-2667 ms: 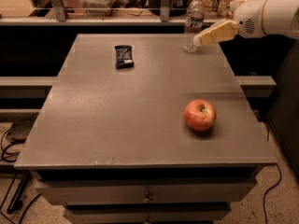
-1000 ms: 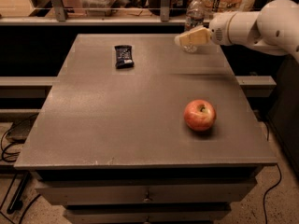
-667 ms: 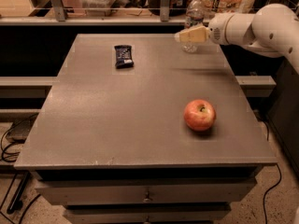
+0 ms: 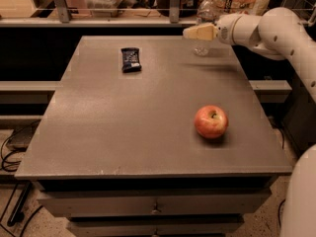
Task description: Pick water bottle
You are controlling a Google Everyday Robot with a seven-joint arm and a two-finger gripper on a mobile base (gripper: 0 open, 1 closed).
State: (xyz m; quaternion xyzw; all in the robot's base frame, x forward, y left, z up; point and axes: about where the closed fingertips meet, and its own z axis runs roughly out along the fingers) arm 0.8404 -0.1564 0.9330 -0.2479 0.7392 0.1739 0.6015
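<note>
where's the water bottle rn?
Camera view: the water bottle stands near the far edge of the table, right of centre, with the gripper overlapping its middle; the snack packet lies to its left.

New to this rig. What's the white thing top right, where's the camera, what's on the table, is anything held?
The white jointed tube coming in from the right is the right arm of a mobile robot, whose job here is to pick up a bottle. At its end is the tan pincer, over the far right corner of the grey table. It overlaps the small clear plastic water bottle in the picture. It does not grip the bottle yet. There is one camera, looking down at the table from its near side; its mounting is not on record. Also on the table are a red apple, near right, and a dark snack packet, far left.
</note>
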